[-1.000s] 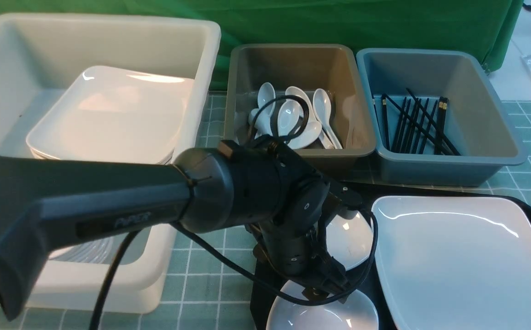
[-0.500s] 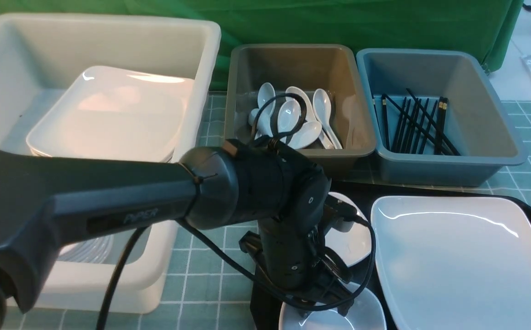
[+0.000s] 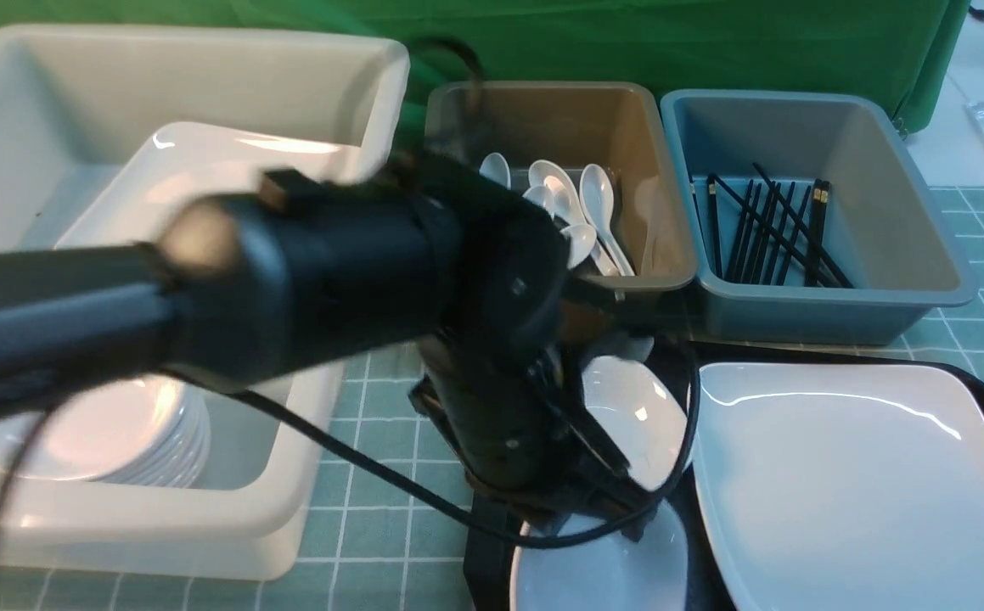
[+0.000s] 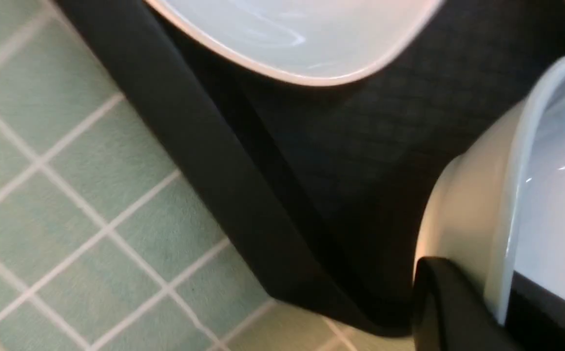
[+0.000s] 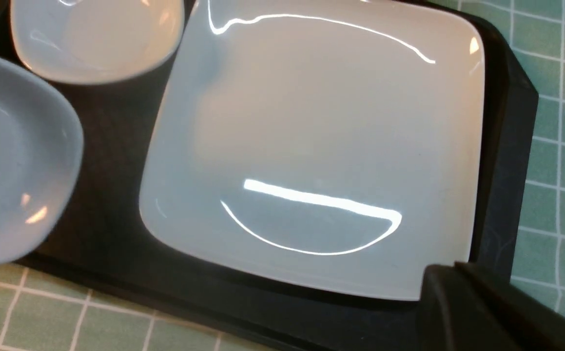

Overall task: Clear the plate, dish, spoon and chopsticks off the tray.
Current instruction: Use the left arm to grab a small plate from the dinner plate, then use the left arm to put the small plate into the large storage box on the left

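Note:
The black tray [image 3: 492, 552] [image 5: 501, 146] holds the large white plate [image 3: 848, 484] [image 5: 311, 146] and two small white dishes. My left gripper [image 3: 619, 522] [image 4: 499, 302] is shut on the rim of the nearer dish [image 3: 602, 568] [image 4: 467, 204], which hangs tilted just above the tray floor [image 4: 360, 146]. The other dish [image 3: 636, 416] [image 4: 287, 39] lies flat behind it. My right gripper [image 5: 450, 268] is shut on nothing and hovers over the plate's corner; it does not show in the front view. No spoon or chopsticks show on the tray.
A big white tub [image 3: 356, 110] on the left holds stacked plates [image 3: 203, 212] and a pile of dishes [image 3: 92, 433]. Behind the tray stand a grey-brown tub [image 3: 542, 110] with several spoons and a blue tub [image 3: 806, 127] with several chopsticks. Green checked cloth [image 3: 373, 501] covers the table.
The left jaws closed on the nearer dish's rim. The left arm then rose and swung left, tipping the dish up off the tray floor. The right gripper stayed shut.

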`<act>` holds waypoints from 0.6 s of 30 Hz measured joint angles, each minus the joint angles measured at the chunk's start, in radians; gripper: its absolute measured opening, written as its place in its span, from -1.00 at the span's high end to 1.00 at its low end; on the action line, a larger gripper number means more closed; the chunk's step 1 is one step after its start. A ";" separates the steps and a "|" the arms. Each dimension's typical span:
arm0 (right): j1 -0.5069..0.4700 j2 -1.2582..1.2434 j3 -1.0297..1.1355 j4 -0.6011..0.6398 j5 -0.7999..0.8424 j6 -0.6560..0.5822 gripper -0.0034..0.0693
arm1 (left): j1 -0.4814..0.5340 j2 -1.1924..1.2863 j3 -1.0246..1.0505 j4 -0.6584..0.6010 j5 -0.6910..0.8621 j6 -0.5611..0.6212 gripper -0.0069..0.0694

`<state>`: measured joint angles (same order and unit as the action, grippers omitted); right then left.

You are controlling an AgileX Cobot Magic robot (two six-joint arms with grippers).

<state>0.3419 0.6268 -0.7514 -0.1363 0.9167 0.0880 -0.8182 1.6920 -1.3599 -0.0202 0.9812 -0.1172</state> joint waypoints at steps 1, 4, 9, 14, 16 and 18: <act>0.000 0.000 0.000 0.000 -0.002 0.000 0.84 | 0.011 -0.036 0.000 -0.005 0.001 0.001 0.77; 0.000 0.000 0.000 0.000 -0.002 0.000 0.83 | 0.085 -0.138 0.000 -0.020 0.011 0.001 0.77; 0.000 0.000 0.000 0.000 -0.014 0.000 0.81 | 0.384 -0.327 0.002 -0.022 0.051 0.008 0.77; 0.000 0.000 0.000 0.000 -0.030 0.000 0.81 | 0.715 -0.444 0.048 -0.046 0.034 0.039 0.77; 0.000 0.000 0.000 0.000 -0.035 0.000 0.81 | 0.856 -0.473 0.080 -0.072 0.016 0.060 0.77; 0.000 0.000 0.000 0.002 -0.039 0.000 0.81 | 1.071 -0.493 0.164 -0.164 -0.025 0.117 0.77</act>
<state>0.3419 0.6268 -0.7514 -0.1348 0.8772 0.0880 0.2523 1.1986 -1.1959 -0.1847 0.9564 0.0000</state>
